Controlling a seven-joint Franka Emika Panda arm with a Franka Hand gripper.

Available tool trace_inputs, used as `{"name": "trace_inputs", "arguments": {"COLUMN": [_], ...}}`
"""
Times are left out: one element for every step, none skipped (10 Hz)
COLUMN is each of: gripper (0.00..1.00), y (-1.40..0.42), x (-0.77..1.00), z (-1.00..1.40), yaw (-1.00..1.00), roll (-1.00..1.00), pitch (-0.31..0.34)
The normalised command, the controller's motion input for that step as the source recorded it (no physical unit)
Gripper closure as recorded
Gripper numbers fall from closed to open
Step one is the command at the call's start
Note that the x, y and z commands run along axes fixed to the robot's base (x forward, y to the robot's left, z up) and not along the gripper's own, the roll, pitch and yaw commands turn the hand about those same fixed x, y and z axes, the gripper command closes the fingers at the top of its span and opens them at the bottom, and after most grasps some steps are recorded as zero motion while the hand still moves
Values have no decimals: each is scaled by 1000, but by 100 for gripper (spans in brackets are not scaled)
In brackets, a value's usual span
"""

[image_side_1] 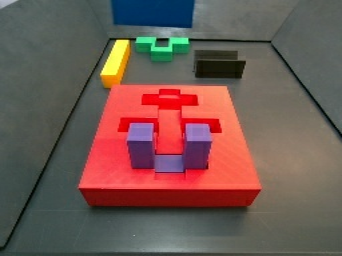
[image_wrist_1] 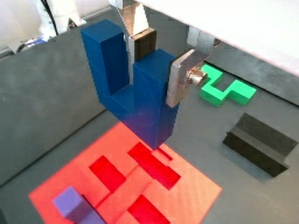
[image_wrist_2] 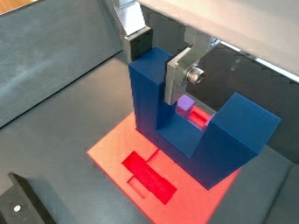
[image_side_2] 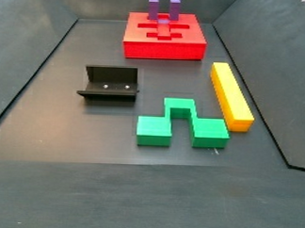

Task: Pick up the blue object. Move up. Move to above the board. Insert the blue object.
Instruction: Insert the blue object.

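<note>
2 silver gripper fingers (image_wrist_1: pixel 184 77) clamp 1 prong of the dark blue U-shaped block (image_wrist_1: pixel 128 74) — the gripper (image_wrist_2: pixel 162 59) holds it in the air above the large flat red recessed board (image_wrist_1: pixel 187 201), where a lighter purple U-shaped block (image_side_1: pixel 168 147) sits in a recess.

pincer (image_wrist_1: pixel 155 54) | flat silver finger plates (image_wrist_1: pixel 184 77) | dark pads | screw

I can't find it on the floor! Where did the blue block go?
The blue block is up in the air, held in the gripper by one prong, above the red board, in both wrist views. The purple block sits in the board.
</note>
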Motion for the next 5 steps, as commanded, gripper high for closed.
{"name": "trace_inputs", "arguments": {"gripper": [100,100,100,100,100], "y": [109,71,0,0,0], "x": [771,726,557,440,257], "z": [-594,-734,-886,-837,-663], "yaw": [80,97,134,131,60], "roll": [27,34,87,129,167], "pitch": [-66,-73,-76,-23,0]}}
